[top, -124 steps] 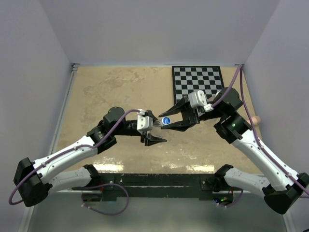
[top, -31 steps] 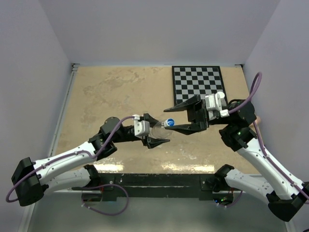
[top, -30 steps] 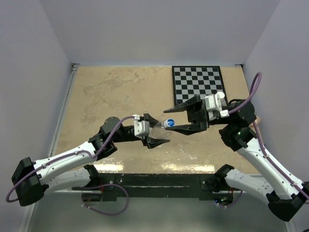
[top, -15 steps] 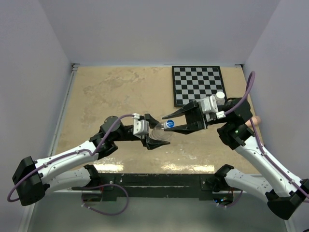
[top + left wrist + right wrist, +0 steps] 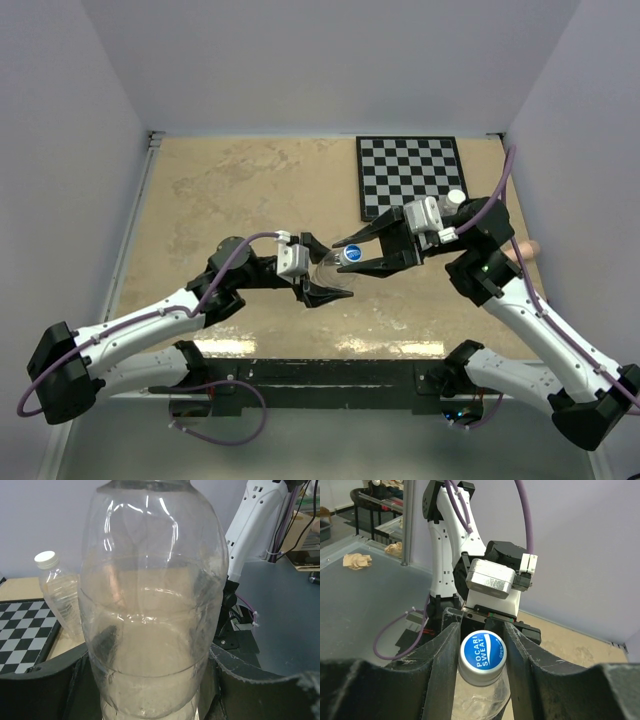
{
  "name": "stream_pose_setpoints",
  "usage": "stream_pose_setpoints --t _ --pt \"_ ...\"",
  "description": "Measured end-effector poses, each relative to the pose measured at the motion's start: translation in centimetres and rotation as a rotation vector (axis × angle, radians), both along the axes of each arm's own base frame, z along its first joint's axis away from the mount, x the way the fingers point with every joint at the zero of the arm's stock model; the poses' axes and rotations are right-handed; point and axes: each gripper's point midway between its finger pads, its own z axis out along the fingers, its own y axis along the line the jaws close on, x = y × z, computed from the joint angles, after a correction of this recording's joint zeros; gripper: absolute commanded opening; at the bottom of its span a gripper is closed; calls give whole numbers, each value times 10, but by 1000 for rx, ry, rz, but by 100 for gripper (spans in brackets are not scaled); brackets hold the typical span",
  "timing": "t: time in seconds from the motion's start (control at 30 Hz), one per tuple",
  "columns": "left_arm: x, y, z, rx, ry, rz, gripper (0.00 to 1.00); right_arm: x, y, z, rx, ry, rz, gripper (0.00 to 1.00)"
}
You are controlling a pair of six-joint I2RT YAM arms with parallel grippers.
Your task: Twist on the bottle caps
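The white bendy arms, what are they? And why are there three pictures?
They are two robot arms with pincer hands, called grippers. One picture looks down from above the table. The other two come from a camera on each wrist. The left gripper holds a small clear bottle. The right gripper pinches the blue cap on that bottle's neck. A second bottle with a white cap stands by the checkerboard.

Short clear bottle [image 5: 150, 620] tilted, blue cap [image 5: 481, 652] on neck; taller bottle [image 5: 62, 605] upright, white cap [image 5: 46, 558] on.
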Motion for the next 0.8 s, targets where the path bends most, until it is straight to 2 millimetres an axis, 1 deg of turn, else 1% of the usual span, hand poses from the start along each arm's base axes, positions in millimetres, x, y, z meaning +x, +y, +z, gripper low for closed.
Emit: stream_pose_setpoints --t 0.03,0.1,0.13,0.17,0.2,0.23,0.43,0.57,0.7,0.8 --pt "0 0 -1 2 2 0 0 0 0 0 0 -2 0 39" --pt "1 -1 -2 6 5 0 0 0 0 -1 -4 -3 2 36" --pt "1 -1 -3 6 4 -3 0 0 0 -1 -6 0 2 32" --pt "1 -1 -3 7 3 -4 0 0 0 -2 -8 2 3 21" --pt "0 -2 -3 8 3 -7 0 -1 0 -2 -10 4 4 9" --pt "0 -2 -3 9 4 -7 0 -1 0 -2 -10 5 4 0" --pt "1 -2 -4 9 4 -3 0 0 -1 -2 -10 12 -8 0" --pt "8 -1 -3 8 0 38 0 5 0 -1 -8 30 -39 0" --pt "17 -1 -1 9 -26 135 0 14 1 0 2 56 -87 0" --pt "24 -1 2 4 -47 256 0 21 2 4 15 83 -131 0"
